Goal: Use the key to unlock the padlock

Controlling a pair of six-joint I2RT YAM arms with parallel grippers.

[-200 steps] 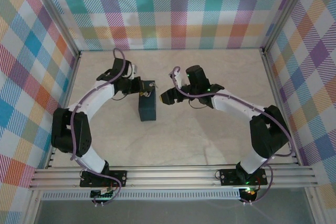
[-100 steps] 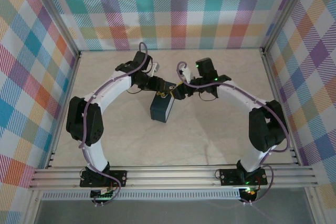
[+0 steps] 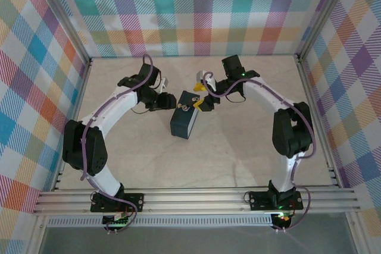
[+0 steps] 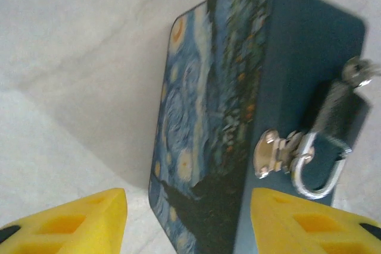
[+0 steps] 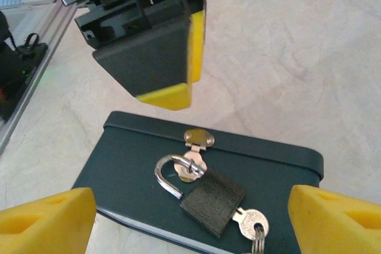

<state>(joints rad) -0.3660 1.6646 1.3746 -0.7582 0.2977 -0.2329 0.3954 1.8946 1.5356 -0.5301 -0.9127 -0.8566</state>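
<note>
**Key is in the lock; the turn remains**

On the dark blue swirl-painted tin box (image 5: pixel 119 171) lies the tiny dark squarish padlock (image 5: pixel 212 198), with the small silvery metal key (image 5: pixel 250 221) in its keyhole. The left gripper (image 4: pixel 187 224) and the right gripper (image 5: pixel 190 224) both stand open near the box, holding nothing. Next, we judge, one must pinch the key head and turn it.
</note>
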